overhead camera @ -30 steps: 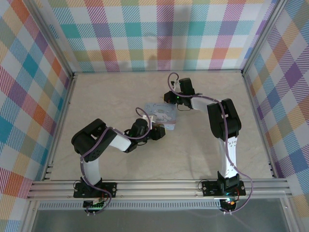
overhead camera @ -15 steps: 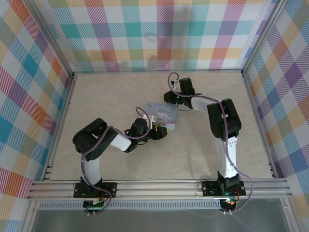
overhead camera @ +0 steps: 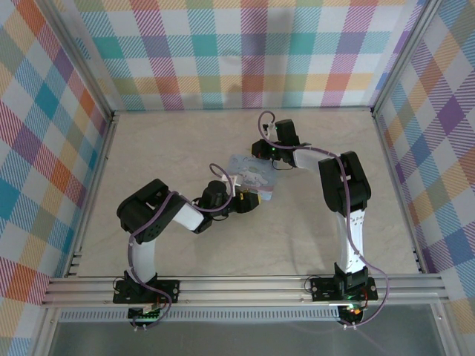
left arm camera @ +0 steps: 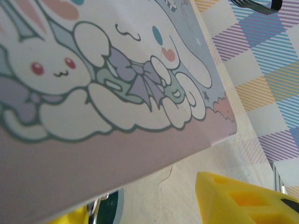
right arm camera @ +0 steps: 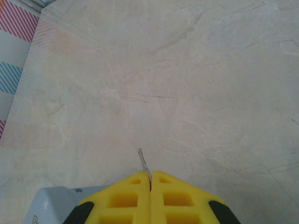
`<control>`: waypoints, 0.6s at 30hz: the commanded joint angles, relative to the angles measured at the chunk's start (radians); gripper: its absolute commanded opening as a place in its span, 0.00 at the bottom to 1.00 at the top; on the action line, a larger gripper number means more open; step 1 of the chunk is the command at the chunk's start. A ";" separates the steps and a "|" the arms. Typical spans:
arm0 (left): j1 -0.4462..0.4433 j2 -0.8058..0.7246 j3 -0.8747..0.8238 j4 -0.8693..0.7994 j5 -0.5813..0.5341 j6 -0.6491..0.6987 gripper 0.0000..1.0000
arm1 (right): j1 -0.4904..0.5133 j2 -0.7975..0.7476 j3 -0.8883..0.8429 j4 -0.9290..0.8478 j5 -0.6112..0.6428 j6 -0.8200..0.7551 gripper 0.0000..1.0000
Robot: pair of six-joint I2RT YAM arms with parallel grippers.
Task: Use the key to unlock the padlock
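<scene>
- Top external view: a square pale-blue tin box (overhead camera: 252, 176) printed with cartoon rabbits sits near the middle of a pale marbled desk (overhead camera: 171, 141). One robot arm reaches in at each side of it.
- The left claw (overhead camera: 242, 202) is at the near edge of the tin box. The right claw (overhead camera: 262, 153) is at its far edge, so the box lies between the two.
- Right wrist view: the two yellow fingers (right arm camera: 126, 196) are pressed flat together, closed, and pinch the key.
- The key (right arm camera: 141, 158) is a thin silvery-tan metal sliver poking out from between the fingertips.
- Its long axis carries on in line with the fingers and leans a little to the picture's left. Its tip is aimed over bare desk, not at the box. One corner of the box shows at the lower left, back beside the fingers.
- Left wrist view: the printed lid is very close. The yellow fingers (left arm camera: 243, 200) stand apart, open, with bare desk showing between them.
- Low down, by the finger at the picture's lower left and tucked under the box's edge, is a small dark teal, rounded piece with silvery metal parts (left arm camera: 106, 210). I take it to be the padlock. It is mostly cut off, so I cannot tell which way its keyhole faces.
- Judgement: the padlock lies across the box from the key, on the near side, right by the left claw. The right arm carries the key, so it would have to cross or go round the box and turn the key's tip toward the lock.
</scene>
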 commanded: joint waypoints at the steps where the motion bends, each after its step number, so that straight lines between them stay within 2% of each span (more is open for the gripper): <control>1: 0.007 -0.004 -0.010 -0.021 -0.014 0.013 0.56 | 0.001 -0.062 0.005 -0.042 -0.007 -0.015 0.00; 7: 0.012 -0.019 -0.026 -0.033 -0.013 0.023 0.54 | -0.020 -0.126 0.023 -0.090 0.059 -0.019 0.00; 13: 0.013 -0.026 -0.018 -0.042 -0.005 0.027 0.54 | -0.039 -0.222 -0.022 -0.150 0.226 -0.004 0.00; 18: 0.013 -0.035 -0.018 -0.053 -0.003 0.031 0.54 | -0.053 -0.309 -0.133 -0.216 0.363 0.024 0.00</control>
